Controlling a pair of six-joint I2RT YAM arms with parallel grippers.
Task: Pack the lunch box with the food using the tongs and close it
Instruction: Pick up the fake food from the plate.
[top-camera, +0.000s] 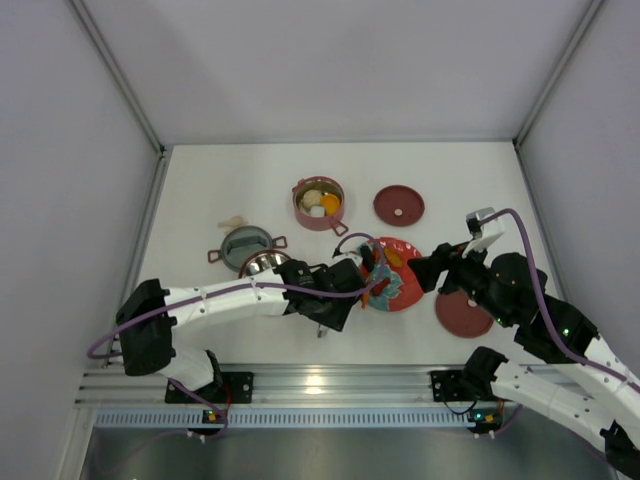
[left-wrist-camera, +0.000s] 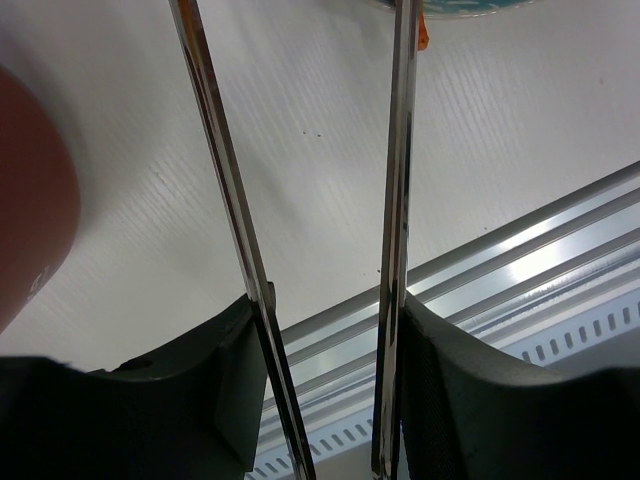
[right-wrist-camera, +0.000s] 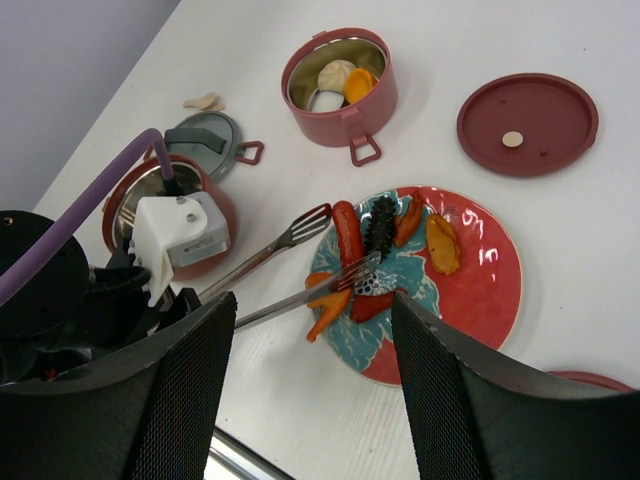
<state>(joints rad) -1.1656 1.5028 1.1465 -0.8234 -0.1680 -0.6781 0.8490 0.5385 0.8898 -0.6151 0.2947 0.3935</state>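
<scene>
Left end effector (top-camera: 355, 282) is closed part-way on the handle end of the tongs (right-wrist-camera: 312, 220), one finger (left-wrist-camera: 160, 410) pressed against each thin arm. The two arms stand apart, so the tongs are open and carry nothing. Just to the left of that wrist sits the near pot (top-camera: 262, 262), with no food in it that I can see. Further off across the counter (top-camera: 450, 170) stands the far pot (right-wrist-camera: 385, 95), which holds a white lump and orange pieces. From my grip the tongs run rightward, and their tips reach the left edge of the plate (right-wrist-camera: 500, 290). What matters is the sausage (right-wrist-camera: 347, 232). It lies right at those tips, its long axis roughly crosswise to the tongs. One tip is off the plate on the sausage's outer side, and the other is over the plate by its near end, close to the carrot (right-wrist-camera: 328, 308). I judge that a small push forward would bring the sausage squarely between the arms before I squeeze. Beyond it lie a dark sushi-like piece (right-wrist-camera: 383, 222) and more orange pieces. My right end effector (top-camera: 432, 272) hangs with jaws wide and empty just beside the plate's right edge. It is near the food but has no tool, so the pick falls to the left arm.
</scene>
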